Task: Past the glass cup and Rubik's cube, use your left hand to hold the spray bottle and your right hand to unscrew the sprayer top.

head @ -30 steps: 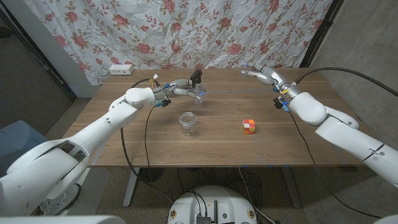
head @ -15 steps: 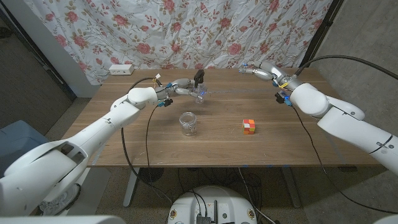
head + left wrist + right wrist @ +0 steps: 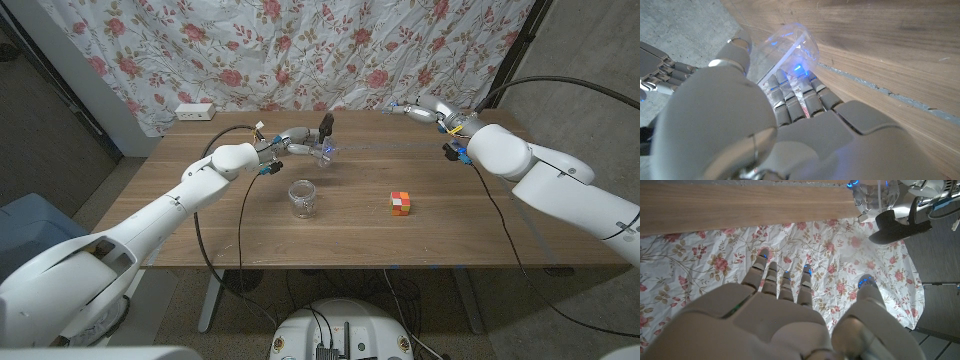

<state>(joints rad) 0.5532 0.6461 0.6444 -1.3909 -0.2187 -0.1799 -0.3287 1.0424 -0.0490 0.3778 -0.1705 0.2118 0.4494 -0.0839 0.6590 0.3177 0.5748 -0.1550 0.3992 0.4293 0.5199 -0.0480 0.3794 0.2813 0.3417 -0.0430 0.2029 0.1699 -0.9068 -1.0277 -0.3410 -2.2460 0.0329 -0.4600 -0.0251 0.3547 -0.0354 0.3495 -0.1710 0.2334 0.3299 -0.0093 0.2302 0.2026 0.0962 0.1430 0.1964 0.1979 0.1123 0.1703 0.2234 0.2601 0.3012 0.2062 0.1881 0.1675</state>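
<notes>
The spray bottle (image 3: 323,146) is held by the left hand (image 3: 296,141) toward the far side of the bench (image 3: 200,230), at about twelve o'clock from the glass cup (image 3: 302,199) and eleven o'clock from the Rubik's cube (image 3: 400,202). Its fingers (image 3: 795,97) are wrapped round the clear body, and the black sprayer top (image 3: 325,124) stands above them. Over the last second the bottle has been shifted slightly to three o'clock. The right hand (image 3: 420,108), fingers spread and holding nothing, has stayed near the far edge, well apart from the bottle at about three o'clock. The hold is judged complete; the unscrewing has not yet begun.
</notes>
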